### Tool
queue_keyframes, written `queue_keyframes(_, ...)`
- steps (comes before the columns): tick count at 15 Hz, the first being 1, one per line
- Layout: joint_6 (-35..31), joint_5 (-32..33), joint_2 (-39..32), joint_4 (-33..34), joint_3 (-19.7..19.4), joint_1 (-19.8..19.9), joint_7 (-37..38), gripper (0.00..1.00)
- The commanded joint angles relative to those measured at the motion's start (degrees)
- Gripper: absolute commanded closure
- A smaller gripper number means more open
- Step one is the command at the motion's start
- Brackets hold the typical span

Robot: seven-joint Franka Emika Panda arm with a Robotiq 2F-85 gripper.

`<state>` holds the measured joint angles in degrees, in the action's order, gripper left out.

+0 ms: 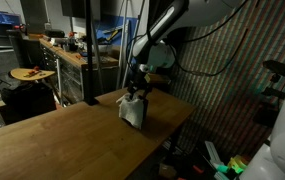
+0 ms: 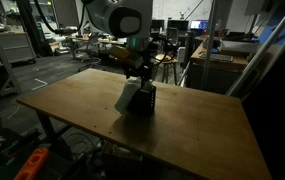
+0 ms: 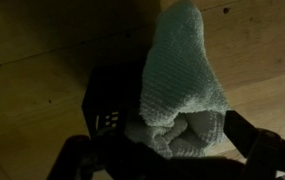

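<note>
A pale grey-green knitted towel (image 3: 182, 80) lies draped over a small black crate (image 3: 110, 100) on the wooden table (image 3: 32, 40). Its rolled end sits at the crate's near side. In the wrist view my gripper (image 3: 172, 155) is open directly above it, with one dark finger (image 3: 77, 155) on the left and the other on the right of the roll. Both exterior views show the gripper (image 1: 135, 85) (image 2: 137, 75) pointing down just over the towel (image 1: 132, 110) (image 2: 128, 97) and crate (image 2: 144, 102). Nothing is gripped.
The crate stands near one edge of the large wooden table (image 1: 62, 140) (image 2: 202, 130). Workbenches and shelving (image 1: 67, 55) stand in the dim room behind. A round stool-like table (image 1: 30, 75) is on the floor beyond.
</note>
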<state>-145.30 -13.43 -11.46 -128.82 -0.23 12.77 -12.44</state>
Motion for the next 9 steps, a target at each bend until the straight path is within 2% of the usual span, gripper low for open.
queue_keyframes(1, -0.88, -1.83, 4.42, -3.21, -0.76, -1.49, -0.29, 0.32)
queue_keyframes(9, -6.06, -2.34, 6.04, -5.1, -0.92, -3.31, -0.03, 0.95)
